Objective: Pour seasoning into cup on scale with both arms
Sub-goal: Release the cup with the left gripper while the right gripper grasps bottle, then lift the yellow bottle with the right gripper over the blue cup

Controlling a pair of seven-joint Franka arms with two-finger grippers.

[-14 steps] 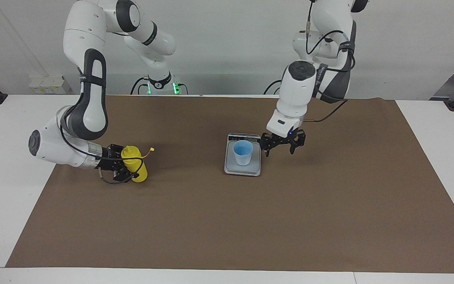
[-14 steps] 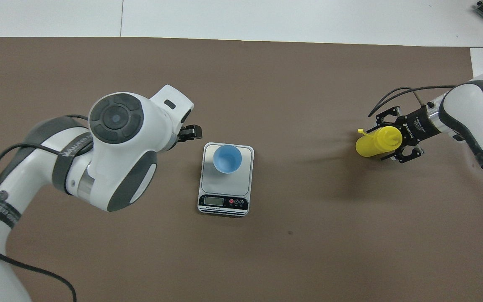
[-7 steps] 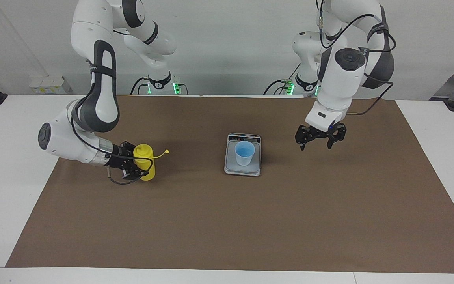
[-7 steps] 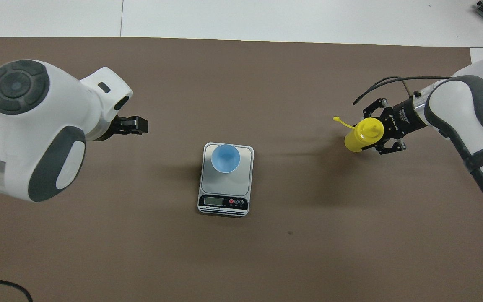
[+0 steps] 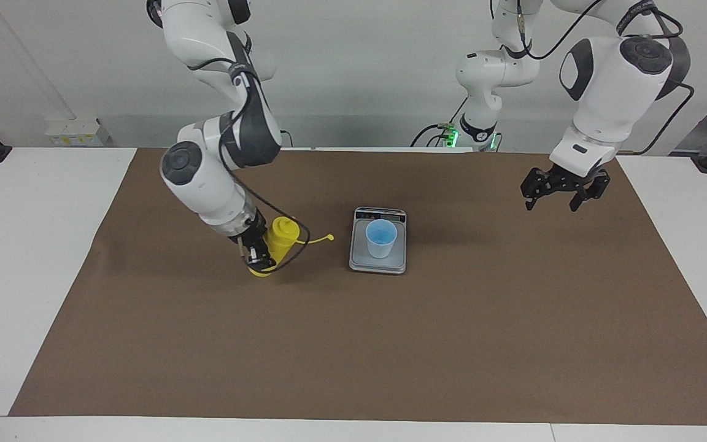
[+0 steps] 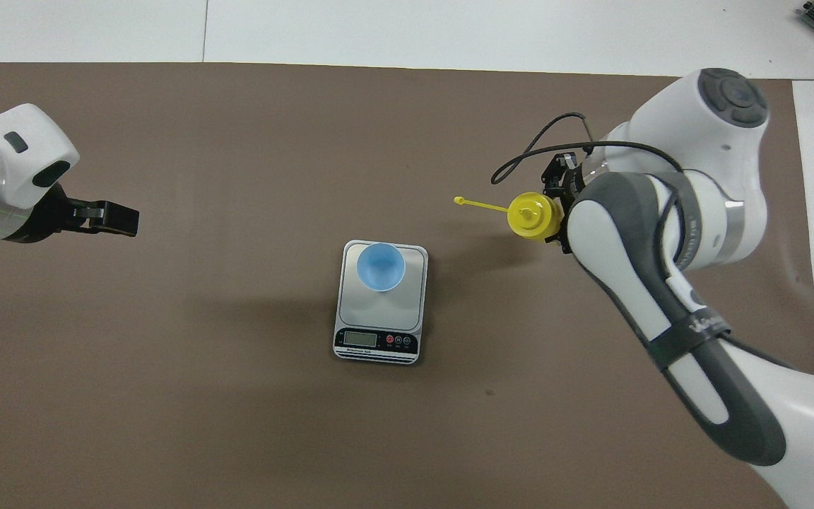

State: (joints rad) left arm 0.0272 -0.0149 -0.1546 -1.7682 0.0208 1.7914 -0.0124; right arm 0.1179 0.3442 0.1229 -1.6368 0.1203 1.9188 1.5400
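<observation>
Gripping the yellow seasoning bottle [image 5: 280,240] upright beside the scale [image 5: 378,263], right claw [image 5: 259,255]; left claw [image 5: 564,190] wide open.

The right gripper [image 5: 259,253] hides much of the yellow bottle [image 5: 281,236]; overhead, the right arm [image 6: 633,240] covers that gripper. The scale's display [image 6: 360,338] is too small to read.

**Count of things on the desk**

One yellow squeeze bottle [image 5: 278,240], one light blue cup [image 5: 381,239], one kitchen scale [image 5: 378,263], one brown mat [image 5: 390,344], one desk [image 5: 22,258]. Two robot arms, each with one claw: left claw [image 5: 560,199], right claw [image 5: 261,255].
</observation>
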